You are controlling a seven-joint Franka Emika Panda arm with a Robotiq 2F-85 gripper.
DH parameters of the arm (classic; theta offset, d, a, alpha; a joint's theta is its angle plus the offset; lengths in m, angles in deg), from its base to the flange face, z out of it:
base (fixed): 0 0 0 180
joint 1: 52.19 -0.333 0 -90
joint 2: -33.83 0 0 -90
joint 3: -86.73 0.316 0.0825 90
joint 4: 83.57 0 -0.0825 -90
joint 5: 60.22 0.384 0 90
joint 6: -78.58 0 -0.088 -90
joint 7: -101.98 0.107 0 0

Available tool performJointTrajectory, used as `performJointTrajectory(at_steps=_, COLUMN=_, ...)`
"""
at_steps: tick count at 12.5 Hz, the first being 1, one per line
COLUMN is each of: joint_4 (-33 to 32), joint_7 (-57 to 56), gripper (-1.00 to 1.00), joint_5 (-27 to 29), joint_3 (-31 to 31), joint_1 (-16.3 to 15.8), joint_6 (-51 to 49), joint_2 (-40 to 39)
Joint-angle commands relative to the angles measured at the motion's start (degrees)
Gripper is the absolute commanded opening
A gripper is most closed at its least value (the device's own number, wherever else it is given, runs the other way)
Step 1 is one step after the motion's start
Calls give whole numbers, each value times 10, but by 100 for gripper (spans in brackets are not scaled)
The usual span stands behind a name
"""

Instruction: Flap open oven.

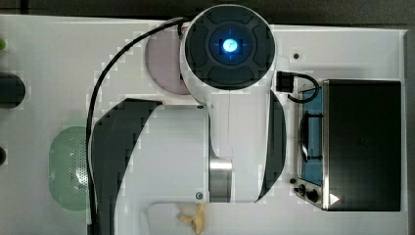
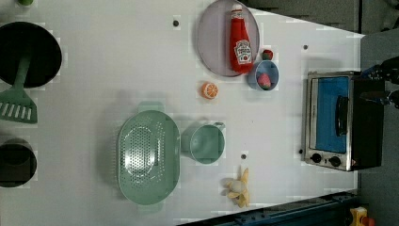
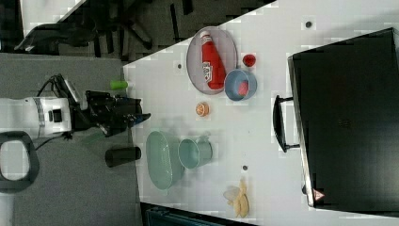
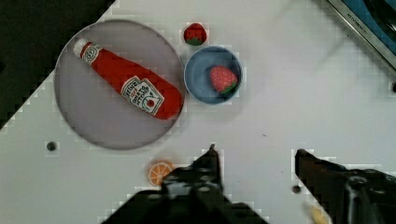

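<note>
White table: oven well apart from claw.

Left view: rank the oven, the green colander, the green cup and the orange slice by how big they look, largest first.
1. Boxy toaster oven with silver front frame and bluish glass door.
2. Oval perforated green colander.
3. Round green cup.
4. Small round orange slice.

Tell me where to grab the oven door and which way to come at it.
Take the dark bar handle across the oven door's glass. It stands off the door on two posts, clearest in the right view, leaving a gap for a finger behind it. Come from the table side the door faces, with the open gripper straddling the bar, probably near its middle.
</note>
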Motion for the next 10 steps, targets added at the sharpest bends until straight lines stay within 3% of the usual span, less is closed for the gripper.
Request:
performJointTrajectory(at_steps=1, joint_4=-115, joint_7=-18, gripper=59, joint_5=-4, joint_3=-30, joint_1=16, joint_6=-44, joint_2=166)
performJointTrajectory(at_steps=3, joint_4=-115, joint_7=-18, gripper=99, joint_5=-4, joint_3=-30, joint_1=16, joint_6=-43, joint_2=166)
performJointTrajectory(at_steps=7, joint_4=-116, joint_7=-18, gripper=100, joint_5=-4, joint_3=-30, joint_1=16, joint_6=-43, joint_2=166)
performJointTrajectory(at_steps=8, joint_4=-116, joint_7=-18, gripper=90, joint_5=-4, joint_3=-31, joint_1=16, joint_6=-43, joint_2=166)
performJointTrajectory(at_steps=10, joint_4=-116, joint_7=-18, gripper=38, joint_5=-4, joint_3=-32, joint_1=16, joint_6=-43, joint_2=166)
